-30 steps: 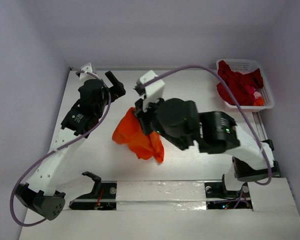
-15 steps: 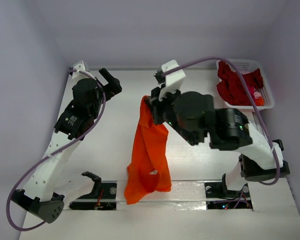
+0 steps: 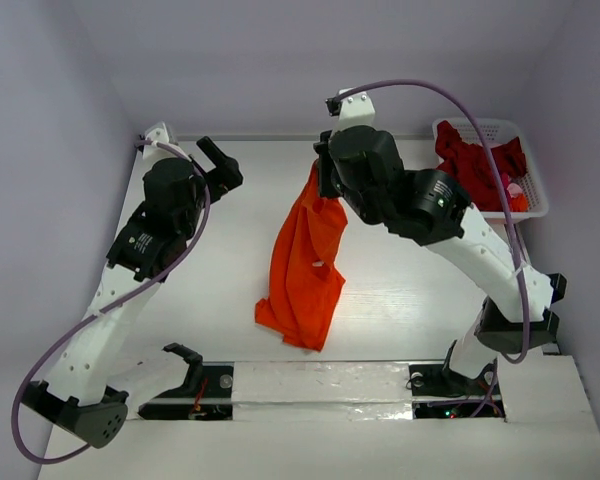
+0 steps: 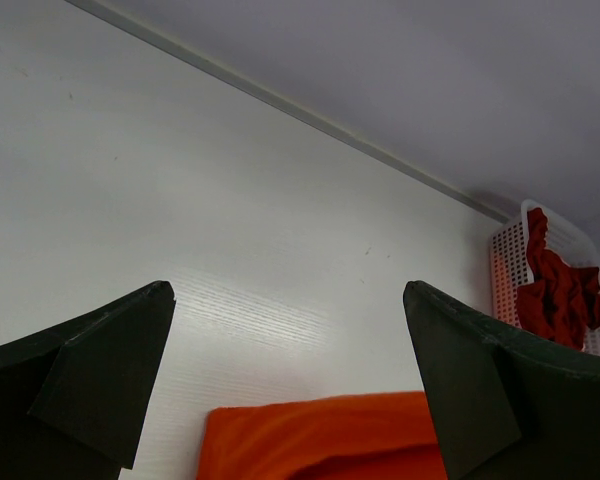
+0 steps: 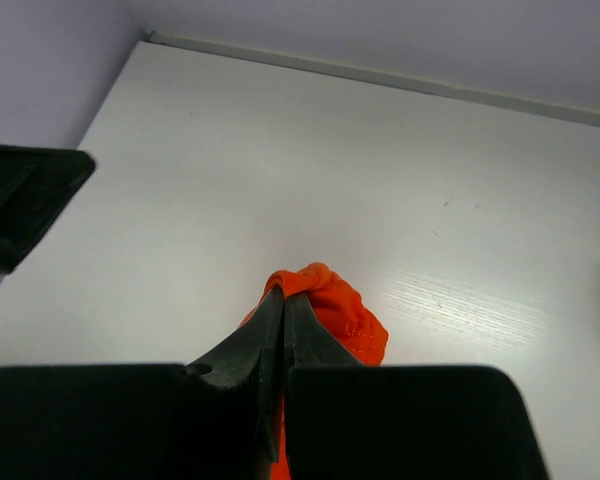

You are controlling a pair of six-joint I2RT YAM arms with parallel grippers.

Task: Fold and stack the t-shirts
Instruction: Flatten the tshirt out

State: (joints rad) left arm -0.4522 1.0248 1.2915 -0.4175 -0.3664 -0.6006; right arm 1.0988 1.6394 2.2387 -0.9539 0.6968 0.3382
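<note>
Two arms share the work, and only one has cloth in it. At the left, the left gripper (image 3: 220, 165) hangs over the far left part of the white table (image 3: 210, 290) with its black fingers spread wide and nothing between them. It has barely moved in the last second.

Towards the middle, the bright orange short-sleeved t-shirt (image 3: 305, 270) has changed most. A second ago it was a crumpled bunch under the right wrist. Now it hangs as a long drape, with its upper end lifted towards the far side and its lower part resting in loose folds on the table near the front edge. A small white mark on the cloth may be the neck label. The lift has opened the shirt out, which I judge to be preparation for spreading it flat. No fold has been made yet, so the task is at an early stage.

The right gripper (image 3: 325, 185) is pinched tight on a small bunch at the top of the orange shirt, as its wrist view shows.

At the far right, the white latticed plastic basket (image 3: 485, 128) holds the crumpled dark red t-shirts (image 3: 475, 170), well apart from the orange one. A purple cable (image 3: 420, 90) arcs over the right arm. Nothing lies on the table under the drape, though the shirt's bunched lower end could crease when it is laid down.
</note>
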